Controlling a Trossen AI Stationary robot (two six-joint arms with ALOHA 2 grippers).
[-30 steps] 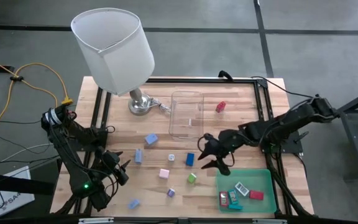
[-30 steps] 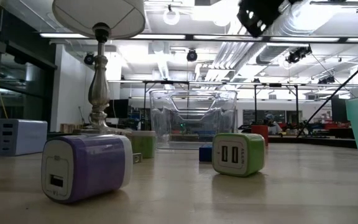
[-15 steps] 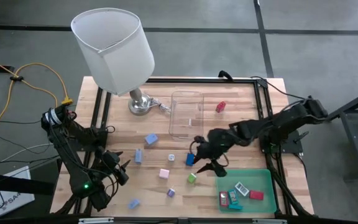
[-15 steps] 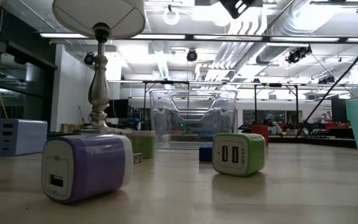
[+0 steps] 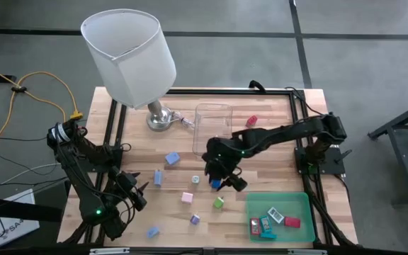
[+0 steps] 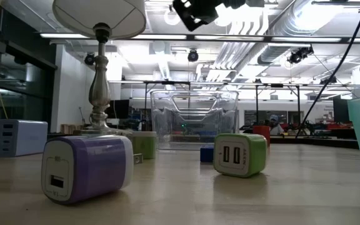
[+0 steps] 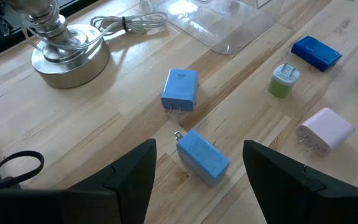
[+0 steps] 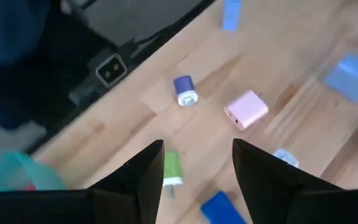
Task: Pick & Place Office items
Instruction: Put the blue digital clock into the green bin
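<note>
The small blue blocky charger (image 5: 217, 183) lies on the wooden worktop (image 5: 275, 152) just beside the flat green tray (image 5: 299, 204), and the right gripper (image 5: 218, 175), jaws parted and empty, has swung over from the tray, likely to pick it.

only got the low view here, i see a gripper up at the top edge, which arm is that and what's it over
Observer: That is the right gripper. It hangs above the dark blue piece near the table's middle, a little way from the clear box.
Operator: is it holding anything
Observer: No. Its wrist view shows its fingers apart with nothing between them.
Operator: and the left arm
Observer: The left gripper is parked at the table's left side, open and empty.
</note>
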